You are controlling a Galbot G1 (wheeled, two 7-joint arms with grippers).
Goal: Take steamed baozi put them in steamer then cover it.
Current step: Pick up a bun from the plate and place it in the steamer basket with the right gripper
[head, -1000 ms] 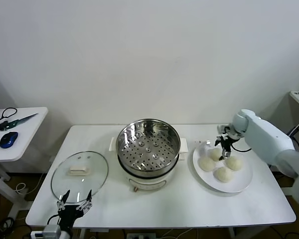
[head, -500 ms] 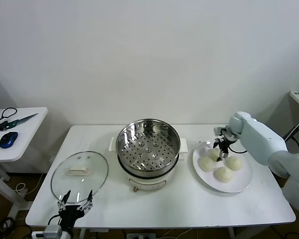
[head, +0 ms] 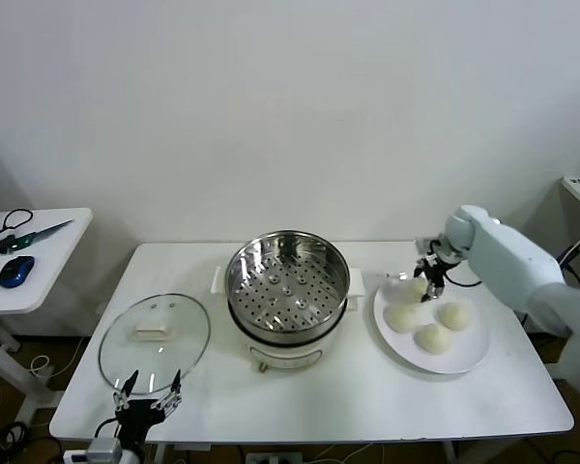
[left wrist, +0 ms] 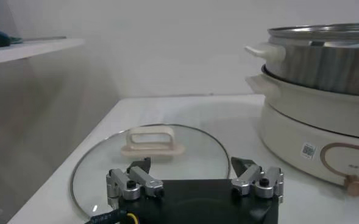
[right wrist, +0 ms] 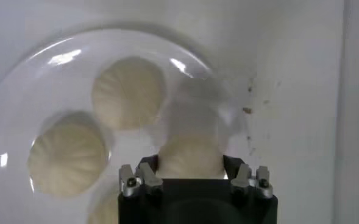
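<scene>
**A:** What lies on the white worktop [head: 348,396], from the left side across?

**B:** At the near left edge, the left gripper [head: 146,401] sits low and idle, its fingers spread apart and holding nothing. Just beyond it the cover [head: 155,340], clear glass with a white block handle, lies flat on the worktop, apart from the pot.

**A:** And the middle?

**B:** The steamer [head: 287,300], a shiny steel pot on a white base. Its perforated tray is bare; no bun is inside.

**A:** Where are the buns?

**B:** To the right, just beside the steamer, is a flat white plate [head: 464,360]. Three steamed baozi [head: 433,337] rest on it, close together. The fourth bun [head: 415,288] is at the plate's far left edge, raised slightly above the others, gripped by the right gripper [head: 425,287]. In the right wrist view, the gripper's fingers [right wrist: 144,176] are closed partway around that bun [right wrist: 189,159], one on each side, with the plate and other buns below.
</scene>
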